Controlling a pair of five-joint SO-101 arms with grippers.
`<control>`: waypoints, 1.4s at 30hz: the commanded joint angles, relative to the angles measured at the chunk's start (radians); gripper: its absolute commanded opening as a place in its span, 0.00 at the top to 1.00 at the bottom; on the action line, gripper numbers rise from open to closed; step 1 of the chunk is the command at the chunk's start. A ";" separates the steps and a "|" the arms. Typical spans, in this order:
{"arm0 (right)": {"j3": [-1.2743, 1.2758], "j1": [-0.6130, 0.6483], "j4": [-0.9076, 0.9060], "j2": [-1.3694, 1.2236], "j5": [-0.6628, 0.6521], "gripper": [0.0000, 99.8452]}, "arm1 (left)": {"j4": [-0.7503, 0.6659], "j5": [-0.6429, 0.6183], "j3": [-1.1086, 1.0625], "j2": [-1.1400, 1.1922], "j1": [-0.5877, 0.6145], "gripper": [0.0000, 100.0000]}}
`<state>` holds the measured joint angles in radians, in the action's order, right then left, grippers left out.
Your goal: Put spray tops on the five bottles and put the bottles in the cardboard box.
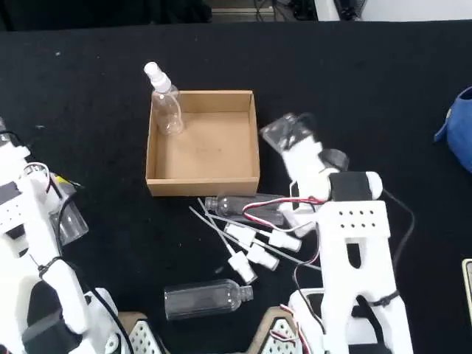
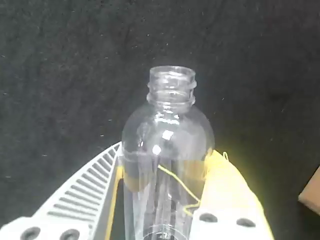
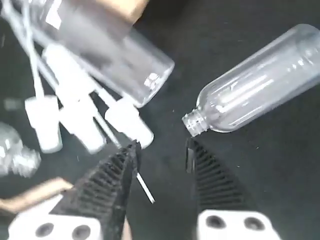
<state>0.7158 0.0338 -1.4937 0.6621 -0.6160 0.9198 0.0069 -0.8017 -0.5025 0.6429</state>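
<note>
From above, a capped bottle (image 1: 166, 107) is standing in the cardboard box (image 1: 203, 184) corner, and spray tops (image 1: 254, 247) are lying on the counter (image 1: 369, 74) nearby.

The left jaws are clamping an uncapped bottle (image 2: 167, 145).

The right jaws are hanging open and empty, near an open-necked bottle (image 3: 255, 82).

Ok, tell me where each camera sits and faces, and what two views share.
High view: fixed overhead, looking down on the cardboard box; left arm and right arm show.
Left wrist view: on the left arm, looking along the left gripper, shut on an uncapped bottle.
Right wrist view: on the right arm, looking past the open right gripper at loose spray tops.
Shared: high and right wrist views both show those spray tops.
</note>
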 commanded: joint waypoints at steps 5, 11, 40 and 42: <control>0.079 0.023 0.011 -0.058 -0.330 0.88 | -0.153 -0.183 -0.084 -0.049 -0.018 0.97; 0.211 0.025 0.181 -0.064 -0.307 0.86 | -0.164 -0.192 -0.139 -0.051 -0.019 0.97; 0.487 0.138 0.436 -0.059 -0.258 0.82 | -0.163 -0.192 -0.153 -0.051 -0.016 0.97; 0.493 0.138 0.437 -0.058 -0.279 0.82 | -0.163 -0.192 -0.153 -0.051 -0.016 0.97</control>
<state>1.2129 0.1565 -1.0810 0.6621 -0.8600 0.7710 -0.1741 -0.9613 -0.5117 0.6291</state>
